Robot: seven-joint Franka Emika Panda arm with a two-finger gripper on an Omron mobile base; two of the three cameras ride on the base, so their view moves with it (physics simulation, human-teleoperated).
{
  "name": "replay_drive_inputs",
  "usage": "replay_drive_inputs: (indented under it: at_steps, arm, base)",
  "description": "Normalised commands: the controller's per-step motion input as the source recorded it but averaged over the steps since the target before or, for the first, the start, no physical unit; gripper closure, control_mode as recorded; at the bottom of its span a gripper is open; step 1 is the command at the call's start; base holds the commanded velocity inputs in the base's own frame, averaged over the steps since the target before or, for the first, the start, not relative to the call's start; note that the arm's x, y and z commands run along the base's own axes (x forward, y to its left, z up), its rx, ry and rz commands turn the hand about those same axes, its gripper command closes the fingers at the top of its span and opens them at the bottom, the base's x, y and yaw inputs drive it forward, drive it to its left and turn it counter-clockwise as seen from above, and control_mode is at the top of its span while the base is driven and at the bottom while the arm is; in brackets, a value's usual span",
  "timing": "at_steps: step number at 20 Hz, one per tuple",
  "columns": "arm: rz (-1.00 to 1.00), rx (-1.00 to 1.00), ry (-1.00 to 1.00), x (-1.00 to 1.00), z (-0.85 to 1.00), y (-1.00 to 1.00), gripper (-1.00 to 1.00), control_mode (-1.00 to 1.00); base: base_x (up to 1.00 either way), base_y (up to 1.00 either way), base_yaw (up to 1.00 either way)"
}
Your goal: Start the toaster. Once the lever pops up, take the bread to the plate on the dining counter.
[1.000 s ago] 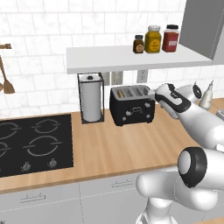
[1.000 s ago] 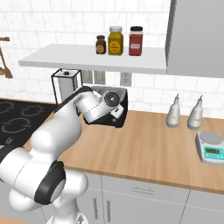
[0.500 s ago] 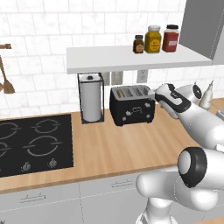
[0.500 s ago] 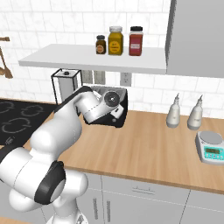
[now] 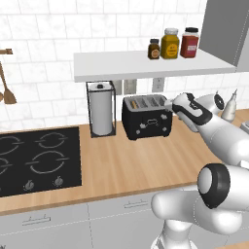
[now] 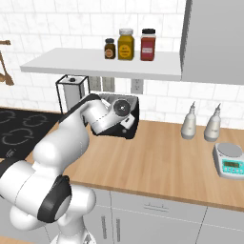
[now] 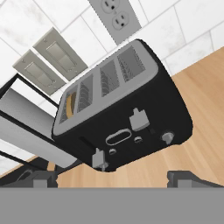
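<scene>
- The wooden counter [image 5: 146, 160] runs along the white tiled wall.
- The black toaster [image 5: 147, 117] sits on it by the wall, next to the paper towel roll [image 5: 101, 109].
- The claw [image 7: 114, 178] is just in front of the toaster, wide open and holding nothing.
- The bread [image 7: 70, 105] sits down inside a toaster slot at one end.

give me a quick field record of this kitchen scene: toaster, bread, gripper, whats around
toaster: black, on the wood counter, under the shelf
bread: down in one end slot of the toaster
gripper: open, off the toaster's front, holding nothing
left of toaster: paper towel holder, then black hob
on shelf: three jars
right side: two bottles, kitchen scale
</scene>
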Motion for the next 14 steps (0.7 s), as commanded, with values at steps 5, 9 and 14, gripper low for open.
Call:
replay_drive_inputs:
  at_steps: [5,9,14]
  arm:
    - [0.0,0.0,0.0,0.0,0.0,0.0,-1.0,-1.0]
    - [0.0,0.0,0.0,0.0,0.0,0.0,-1.0,-1.0]
    - [0.0,0.0,0.0,0.0,0.0,0.0,-1.0,-1.0]
  base:
    - [0.0,0.0,0.0]
    - [0.0,0.0,0.0]
    - [0.0,0.0,0.0]
